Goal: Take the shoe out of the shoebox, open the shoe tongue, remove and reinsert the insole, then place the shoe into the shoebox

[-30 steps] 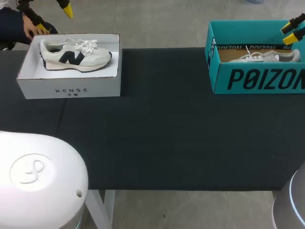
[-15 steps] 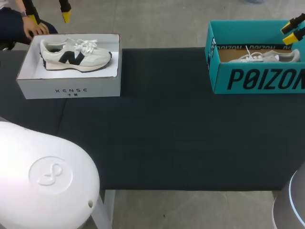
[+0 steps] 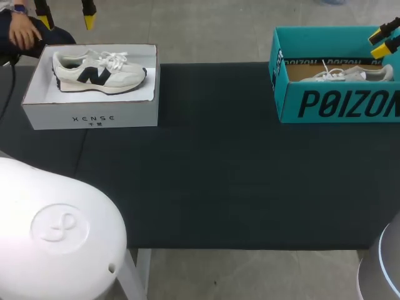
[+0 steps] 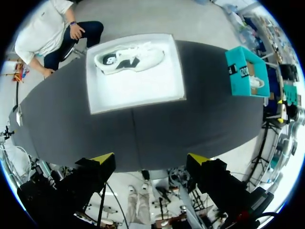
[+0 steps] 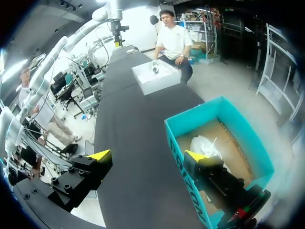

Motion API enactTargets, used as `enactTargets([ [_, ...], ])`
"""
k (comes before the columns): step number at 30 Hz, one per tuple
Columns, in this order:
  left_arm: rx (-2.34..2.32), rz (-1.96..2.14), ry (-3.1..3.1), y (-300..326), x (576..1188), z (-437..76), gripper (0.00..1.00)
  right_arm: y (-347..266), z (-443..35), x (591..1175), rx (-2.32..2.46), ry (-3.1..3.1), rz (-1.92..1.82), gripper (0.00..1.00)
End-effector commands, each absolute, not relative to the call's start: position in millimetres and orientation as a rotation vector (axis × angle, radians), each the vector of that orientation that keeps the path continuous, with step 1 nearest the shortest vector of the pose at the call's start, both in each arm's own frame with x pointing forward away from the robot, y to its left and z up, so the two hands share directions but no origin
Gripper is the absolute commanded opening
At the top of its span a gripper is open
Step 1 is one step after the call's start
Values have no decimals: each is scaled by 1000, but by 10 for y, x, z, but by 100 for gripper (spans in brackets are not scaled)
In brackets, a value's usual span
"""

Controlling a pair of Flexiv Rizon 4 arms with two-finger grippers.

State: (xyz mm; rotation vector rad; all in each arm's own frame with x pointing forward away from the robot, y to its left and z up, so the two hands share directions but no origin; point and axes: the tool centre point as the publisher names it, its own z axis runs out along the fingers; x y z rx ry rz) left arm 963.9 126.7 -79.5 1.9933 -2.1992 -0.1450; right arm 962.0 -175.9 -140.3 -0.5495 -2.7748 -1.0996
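A white sneaker [image 3: 99, 70] with a dark logo lies on its side in an open white shoebox [image 3: 90, 112] at the table's far left. High above that box's far edge hangs my left gripper [image 3: 66, 19], open and holding nothing. In the left wrist view the sneaker [image 4: 128, 58] and its box [image 4: 143, 90] lie far ahead of the open left gripper [image 4: 150, 158]. An open teal shoebox [image 3: 331, 103] at the far right holds a pale laced shoe [image 3: 347, 74]. My right gripper [image 3: 382, 40] stands open above its right end, with one finger [image 5: 209, 167] over the box [image 5: 190, 191].
The black table cover [image 3: 212, 162] spans the space between the two boxes. A white housing of my left arm [image 3: 56, 231] fills the lower left of the head view, and part of my right arm [image 3: 381, 269] shows at the lower right corner.
My left gripper has turned and risen slightly above the white box. A person's hand by the box's far left corner has drawn back. The right arm has kept still.
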Motion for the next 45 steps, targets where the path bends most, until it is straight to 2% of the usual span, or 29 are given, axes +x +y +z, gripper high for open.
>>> enactTargets([
  [1,2064,-146,-2166,1409,9757,-986,100,-1759,-1406,9622,-551,-2775,-1098,100],
  [10,2239,-176,-2123,1959,10156,-1309,100,-1759,-1406,9622,-551,-2775,-1098,100],
  [25,2222,-400,-2069,2529,10826,-1774,100,-1759,-1406,9622,-551,-2775,-1098,100],
  [35,2156,-337,-2091,2651,11243,-2103,100,-1759,-1406,9622,-551,-2775,-1098,100],
  [45,2140,-341,-2073,2611,11365,-2127,100,-1759,-1406,9622,-551,-2775,-1098,100],
])
